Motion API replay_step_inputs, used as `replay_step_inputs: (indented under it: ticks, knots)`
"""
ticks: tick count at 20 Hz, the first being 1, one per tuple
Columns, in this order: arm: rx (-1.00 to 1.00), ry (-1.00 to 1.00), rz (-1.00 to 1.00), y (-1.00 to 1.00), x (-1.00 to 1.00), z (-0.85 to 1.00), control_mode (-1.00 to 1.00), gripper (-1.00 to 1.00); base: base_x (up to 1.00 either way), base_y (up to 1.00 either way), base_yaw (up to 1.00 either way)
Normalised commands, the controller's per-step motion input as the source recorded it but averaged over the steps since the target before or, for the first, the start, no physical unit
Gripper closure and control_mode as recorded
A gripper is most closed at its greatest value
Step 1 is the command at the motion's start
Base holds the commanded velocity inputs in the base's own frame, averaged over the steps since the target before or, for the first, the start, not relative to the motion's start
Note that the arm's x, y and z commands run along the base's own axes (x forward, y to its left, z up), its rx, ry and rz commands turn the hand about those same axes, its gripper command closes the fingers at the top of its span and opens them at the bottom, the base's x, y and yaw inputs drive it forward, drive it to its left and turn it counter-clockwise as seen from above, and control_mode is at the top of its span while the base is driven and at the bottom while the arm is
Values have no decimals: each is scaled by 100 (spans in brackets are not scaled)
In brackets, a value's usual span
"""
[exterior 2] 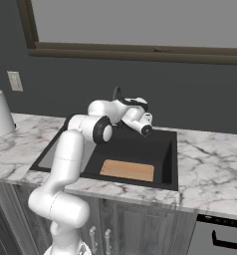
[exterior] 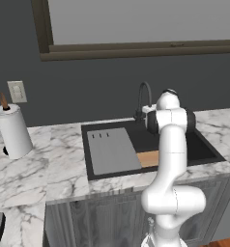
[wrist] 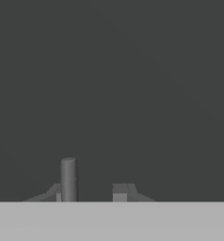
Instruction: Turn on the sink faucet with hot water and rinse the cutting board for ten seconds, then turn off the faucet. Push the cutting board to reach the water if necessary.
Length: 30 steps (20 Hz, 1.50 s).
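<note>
Cutting board (exterior 2: pixel 127 170) lies dry in the sink (exterior 2: pixel 163 149) at my 12 o'clock, no water running. My pincer (wrist: pixel 92 190) stands slightly parted beside a small dark post, perhaps the faucet (exterior: pixel 144 99) lever; I'd nudge it gently toward hot.

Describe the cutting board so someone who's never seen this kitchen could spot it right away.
Find the black sink set into the marble counter under the window. The cutting board lies flat on its floor, at the front edge nearest the robot. It is the small tan wooden rectangle, unlike the larger grey panel with three slots lying beside it.
</note>
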Motion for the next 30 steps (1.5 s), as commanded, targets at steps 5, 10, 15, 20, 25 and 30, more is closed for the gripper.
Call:
replay_step_inputs:
  ticks: [5,10,15,20,25,30]
  knots:
    - [0,0,0,-32,0,0,-100,100,0,0,0]
    - [0,0,0,-29,0,0,-100,100,0,0,0]
    - [0,0,0,-27,0,0,-100,100,0,0,0]
    - [0,0,0,-21,0,0,-100,100,0,0,0]
    - [0,1,0,-14,-5,0,-100,100,0,0,0]
    - [0,0,0,-20,-7,0,-100,100,0,0,0]
